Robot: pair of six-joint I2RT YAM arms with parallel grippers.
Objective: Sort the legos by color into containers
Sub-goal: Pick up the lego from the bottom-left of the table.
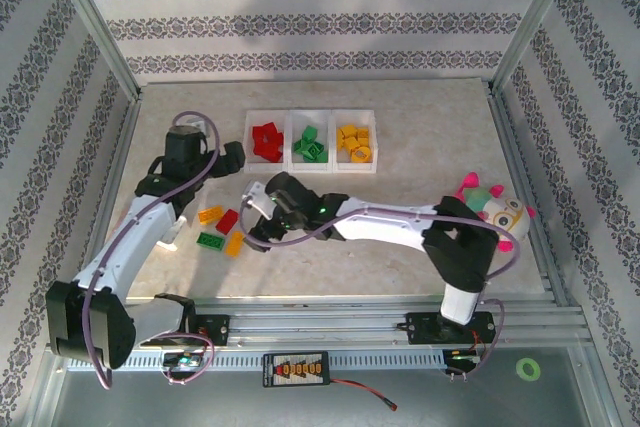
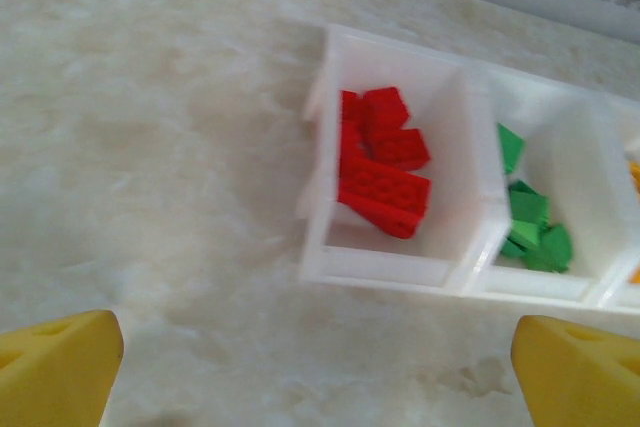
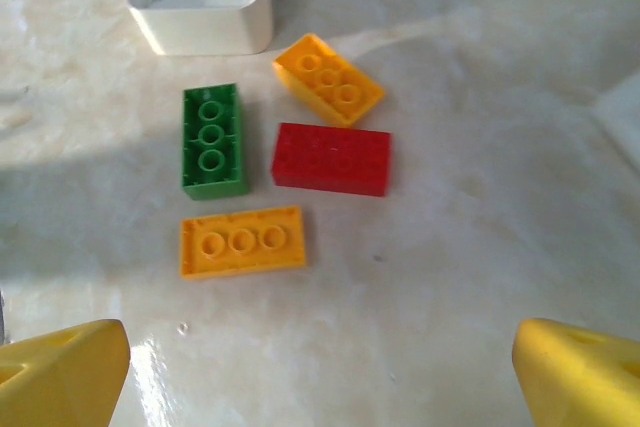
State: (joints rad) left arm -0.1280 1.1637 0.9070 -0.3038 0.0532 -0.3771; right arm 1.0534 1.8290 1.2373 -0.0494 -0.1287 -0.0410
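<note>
The right claw (image 3: 320, 379) hangs spread and empty, four loose legos (image 3: 332, 158) lying close together on the tabletop (image 3: 500, 207) just ahead of it; closing on one may drag or pinch a neighbour. The left claw (image 2: 320, 379), equally wide and empty, faces the containers (image 2: 385, 272) ahead.

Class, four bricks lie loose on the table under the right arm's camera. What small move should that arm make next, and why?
Probably lower the open right pincer onto the red brick: it lies flat, roughly centred ahead of the pincer, with nothing gripped yet, and the left bin already holds red ones.
</note>
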